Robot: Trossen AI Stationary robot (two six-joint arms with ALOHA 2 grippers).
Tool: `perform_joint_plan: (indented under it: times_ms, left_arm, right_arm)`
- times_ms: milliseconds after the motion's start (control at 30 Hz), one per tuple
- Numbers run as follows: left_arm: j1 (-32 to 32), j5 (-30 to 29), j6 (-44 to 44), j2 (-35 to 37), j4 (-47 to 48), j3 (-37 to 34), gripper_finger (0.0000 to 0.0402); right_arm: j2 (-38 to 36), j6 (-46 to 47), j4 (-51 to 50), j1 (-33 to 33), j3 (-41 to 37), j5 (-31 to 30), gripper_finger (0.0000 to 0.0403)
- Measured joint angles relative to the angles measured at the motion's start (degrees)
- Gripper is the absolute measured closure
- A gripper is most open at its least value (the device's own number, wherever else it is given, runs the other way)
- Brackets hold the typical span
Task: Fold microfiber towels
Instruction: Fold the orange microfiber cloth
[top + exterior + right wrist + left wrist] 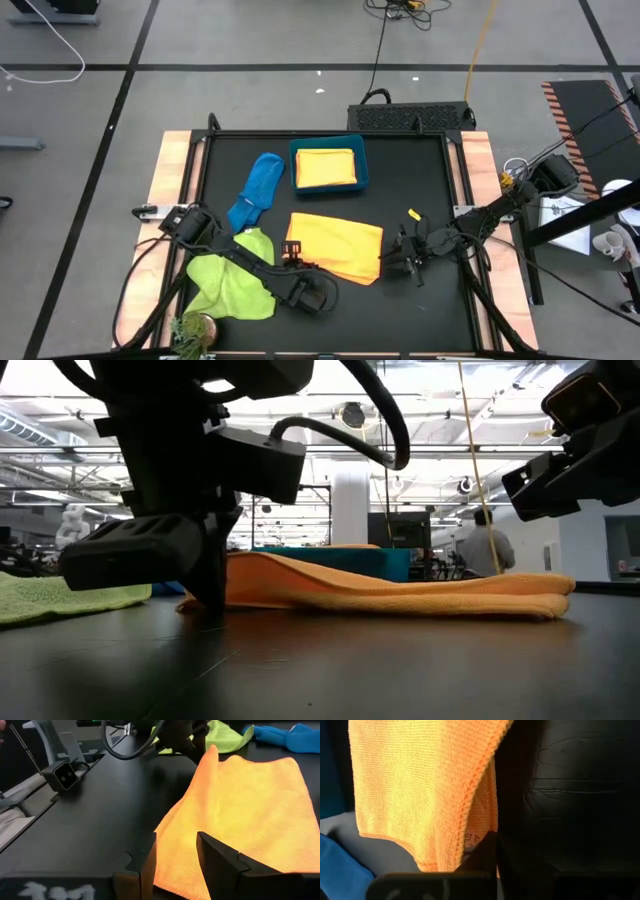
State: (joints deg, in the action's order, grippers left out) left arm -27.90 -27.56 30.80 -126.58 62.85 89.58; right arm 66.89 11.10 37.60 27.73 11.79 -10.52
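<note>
An orange microfiber towel [335,245] lies folded over in the middle of the black table, its layers showing in the low view [400,592]. My left gripper [292,250] is shut at the towel's near left corner, fingertips down by the table [213,605]. My right gripper [392,265] hovers open above the near right corner, one finger on either side of that edge [176,840], clear of the cloth. A blue towel [255,190] and a lime green towel [235,275] lie crumpled at the left. A yellow-orange towel [325,167] lies folded in the teal bin [362,165]. My left gripper pinches the orange towel's near left corner [470,842], where the small label sits, between its two fingers. The fingers come from above, slanting down. That corner stands slightly raised [212,751] while the rest of the towel lies on the table.
The teal bin stands at the far middle of the table. A small green plant-like object [195,330] sits at the near left corner, and a small camera block [62,774] at the near edge. Bare black table [430,190] lies to the far right.
</note>
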Motion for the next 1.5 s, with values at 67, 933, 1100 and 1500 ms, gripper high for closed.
perform_joint_plan:
  times_ms: [67, 933, 1100, 1500]
  left_arm:
    - [-0.1, -0.3, -0.8, 0.0, 0.3, 0.3, 0.04]
    - [-9.6, -1.6, 5.6, 1.7, 8.7, 7.3, 0.0401]
    - [-10.1, -0.9, 5.9, 2.1, 7.1, 7.3, 0.037]
    - [-10.4, -0.9, 8.8, 2.2, 7.1, 7.3, 0.026]
  right_arm:
    - [0.0, 0.0, -0.1, 0.0, 0.0, 0.0, 0.0273]
    - [0.0, 0.1, -0.2, 0.0, 0.0, 0.0, 0.0273]
    - [0.0, 0.2, -0.1, 0.3, 0.0, 1.4, 0.0273]
    - [1.1, 1.0, 1.7, 5.4, 0.0, 3.1, 0.0273]
